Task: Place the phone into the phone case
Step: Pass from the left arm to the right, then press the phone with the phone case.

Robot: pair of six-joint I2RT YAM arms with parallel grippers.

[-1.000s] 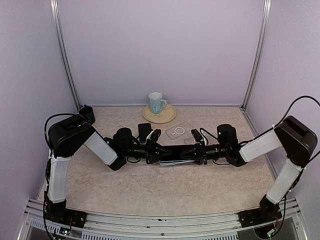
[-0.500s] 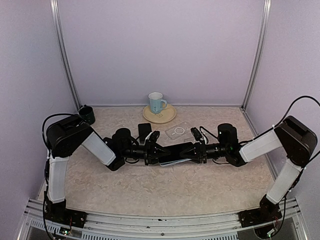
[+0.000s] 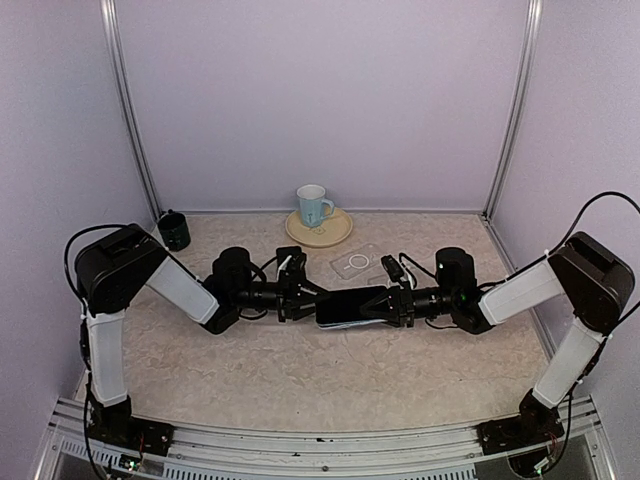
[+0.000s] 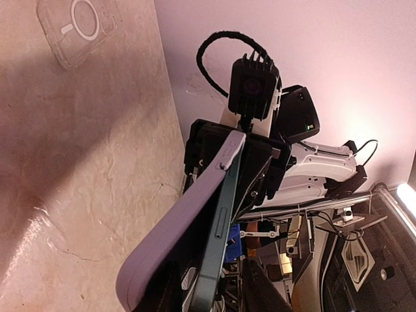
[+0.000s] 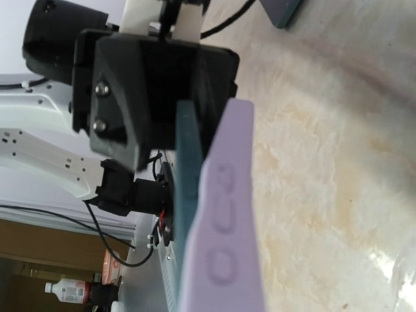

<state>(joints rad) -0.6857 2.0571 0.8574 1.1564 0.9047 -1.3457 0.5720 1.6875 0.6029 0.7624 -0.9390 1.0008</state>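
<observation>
With your left pincer (image 3: 305,298) apart, only the right pincer (image 3: 391,304) clamps the half-cased phone (image 3: 350,304), which could sag onto the desk (image 3: 300,385).

Left arm (image 3: 185,290), right arm (image 3: 520,288): white tube links, chunky black joints, black bases. Left gripper (image 3: 311,297), right gripper (image 3: 384,305) black. Looping black cables (image 4: 224,33). Silver screws (image 5: 99,88) on housing. Green light (image 4: 307,118) at wrist.

Phone (image 3: 352,305): frame centre, left gripper (image 3: 305,298) to its left, right gripper (image 3: 385,305) to its right.
Loose case (image 3: 353,264): on table (image 3: 300,370), just behind phone.
Mug (image 3: 313,205): on plate (image 3: 335,232), upper centre.
Cup (image 3: 174,230): left of plate.
</observation>
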